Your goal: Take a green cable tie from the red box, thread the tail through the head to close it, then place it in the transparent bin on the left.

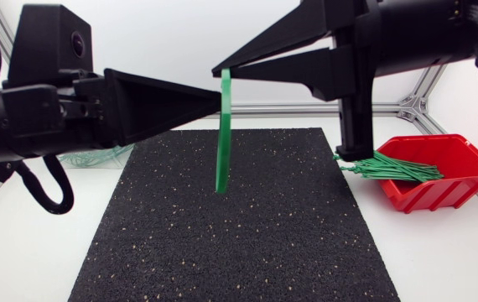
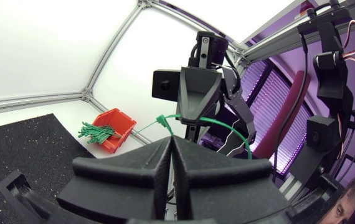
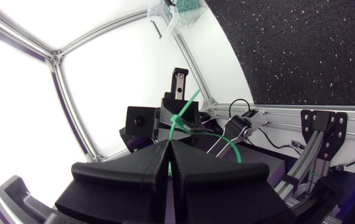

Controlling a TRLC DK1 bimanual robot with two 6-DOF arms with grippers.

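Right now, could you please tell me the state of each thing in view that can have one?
Cable tie: lifted, bent into a loop.
Left hand: shut on the cable tie.
Right hand: shut on the cable tie.
Red box: open, holding spare ties.
Transparent bin: open, holding green ties.

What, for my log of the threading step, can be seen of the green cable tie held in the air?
The cable tie is a thin, green, plastic-looking strip bent into a loop, its tail seemingly through the head. It hangs above the black mat, touched only by the left gripper and right gripper, both shut on its upper part.
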